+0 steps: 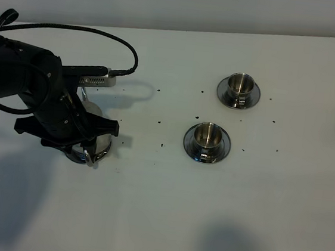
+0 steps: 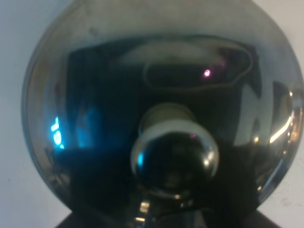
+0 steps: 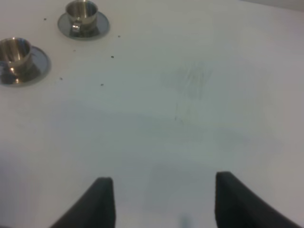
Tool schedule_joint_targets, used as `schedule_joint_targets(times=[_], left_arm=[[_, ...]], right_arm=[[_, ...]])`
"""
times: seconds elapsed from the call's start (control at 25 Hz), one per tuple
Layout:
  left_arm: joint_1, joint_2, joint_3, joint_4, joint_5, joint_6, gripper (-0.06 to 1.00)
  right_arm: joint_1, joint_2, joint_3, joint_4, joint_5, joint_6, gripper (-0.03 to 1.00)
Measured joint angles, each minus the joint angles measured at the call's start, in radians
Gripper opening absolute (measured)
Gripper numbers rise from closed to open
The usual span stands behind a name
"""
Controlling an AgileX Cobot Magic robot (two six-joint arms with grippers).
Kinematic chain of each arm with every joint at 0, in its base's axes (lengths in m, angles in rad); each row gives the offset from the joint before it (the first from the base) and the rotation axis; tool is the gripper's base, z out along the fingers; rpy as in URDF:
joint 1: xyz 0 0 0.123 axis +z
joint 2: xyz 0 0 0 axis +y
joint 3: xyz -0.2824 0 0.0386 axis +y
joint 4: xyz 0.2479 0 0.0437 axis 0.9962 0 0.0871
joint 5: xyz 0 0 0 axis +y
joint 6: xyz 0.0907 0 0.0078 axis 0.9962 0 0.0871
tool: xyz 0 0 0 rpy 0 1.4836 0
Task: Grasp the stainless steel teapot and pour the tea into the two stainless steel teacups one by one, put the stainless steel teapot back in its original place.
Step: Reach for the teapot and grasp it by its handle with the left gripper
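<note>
The stainless steel teapot (image 1: 98, 131) stands at the left of the white table, mostly hidden under my left gripper (image 1: 87, 144). Only shiny edges and its loop handle (image 1: 93, 158) show there. In the left wrist view its domed lid (image 2: 118, 95) and round knob (image 2: 174, 159) fill the picture; the fingers show only as a dark blur at the bottom edge. One of the two stainless steel teacups (image 1: 240, 85) sits on its saucer at the back right (image 3: 81, 12). The other teacup (image 1: 207, 135) stands nearer, in the middle (image 3: 14, 50). My right gripper (image 3: 164, 199) hangs open over bare table.
Small dark specks (image 1: 159, 122) are scattered on the table between the teapot and the cups. A black cable (image 1: 105, 35) loops behind the left arm. The table's far edge (image 1: 225, 31) runs along the back.
</note>
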Motion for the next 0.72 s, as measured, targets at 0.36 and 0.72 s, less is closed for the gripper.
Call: schedule_joint_targets(times=[0.36, 0.72], left_arm=[[0.000, 0.000, 0.000, 0.000, -0.001, 0.000, 0.24], [0.000, 0.000, 0.000, 0.000, -0.004, 0.028, 0.23]], right_arm=[[0.000, 0.000, 0.000, 0.000, 0.000, 0.000, 0.46], [0.000, 0.000, 0.000, 0.000, 0.000, 0.000, 0.46]])
